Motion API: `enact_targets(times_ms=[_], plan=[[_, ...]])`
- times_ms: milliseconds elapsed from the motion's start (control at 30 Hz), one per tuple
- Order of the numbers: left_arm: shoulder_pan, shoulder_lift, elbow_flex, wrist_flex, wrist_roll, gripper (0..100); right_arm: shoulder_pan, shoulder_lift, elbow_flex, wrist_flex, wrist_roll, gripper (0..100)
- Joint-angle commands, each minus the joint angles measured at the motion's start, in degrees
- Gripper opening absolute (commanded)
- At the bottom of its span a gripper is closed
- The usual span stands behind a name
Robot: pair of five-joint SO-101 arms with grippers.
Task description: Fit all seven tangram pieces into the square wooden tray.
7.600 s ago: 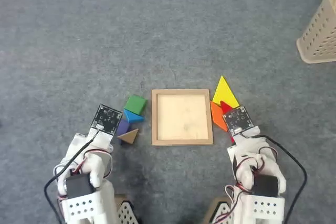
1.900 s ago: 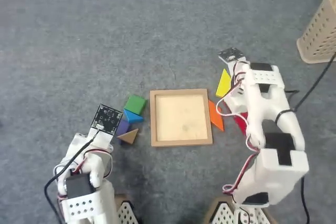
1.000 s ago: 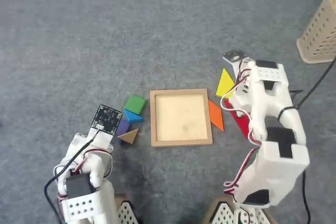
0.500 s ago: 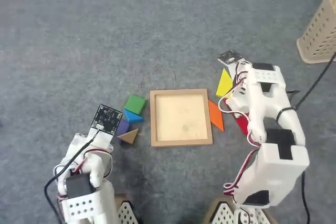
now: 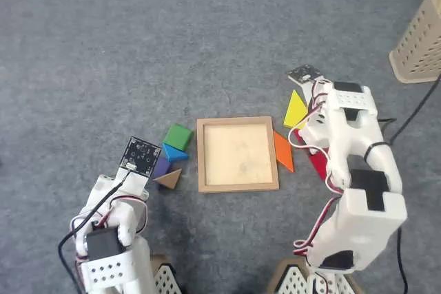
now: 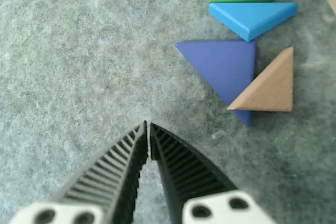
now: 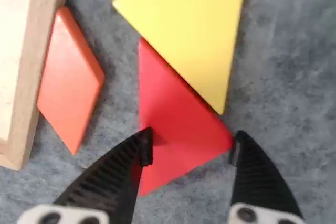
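The square wooden tray (image 5: 238, 121) lies mid-table with nothing in it. To one side of it lie a green square (image 5: 178, 136), a blue triangle (image 5: 173, 152), a purple triangle (image 6: 223, 64) and a wooden triangle (image 6: 270, 87). My left gripper (image 6: 148, 129) is shut and rests on the carpet short of them. On the tray's other side are a yellow triangle (image 7: 191, 30), an orange parallelogram (image 7: 68, 93) and a red triangle (image 7: 176, 124). My right gripper (image 7: 190, 145) is open, one finger on each side of the red triangle.
A perforated beige basket (image 5: 420, 39) stands at the far right edge. Grey carpet covers the whole table. The right arm (image 5: 351, 149) stretches over the red triangle and hides part of it in the high view.
The right arm has unfolded from its rest pose and now reaches over the pieces right of the tray, shifting only slightly in the last second. The left arm has stayed still.
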State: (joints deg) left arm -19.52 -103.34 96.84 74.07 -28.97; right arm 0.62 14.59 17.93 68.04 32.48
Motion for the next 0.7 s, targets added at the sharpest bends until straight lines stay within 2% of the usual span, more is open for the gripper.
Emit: enact_targets(times_ms=[0,300,467,567,667], plan=[[-0.18,-0.70,-0.22,0.18,-0.53,1,-0.04,-7.43,6.95,-3.12,-2.90,15.9],[-0.18,-0.70,-0.22,0.18,-0.53,1,-0.22,-20.70,12.84,-4.26,-6.15,10.1],[-0.18,-0.70,-0.22,0.18,-0.53,1,-4.97,-22.37,12.84,-1.45,-6.15,10.8],[-0.18,-0.70,-0.22,0.18,-0.53,1,-9.45,-22.29,13.01,1.10,-6.15,16.8],[-0.18,-0.70,-0.22,0.18,-0.53,1,-10.86,-22.11,13.36,1.36,-6.51,26.0]])
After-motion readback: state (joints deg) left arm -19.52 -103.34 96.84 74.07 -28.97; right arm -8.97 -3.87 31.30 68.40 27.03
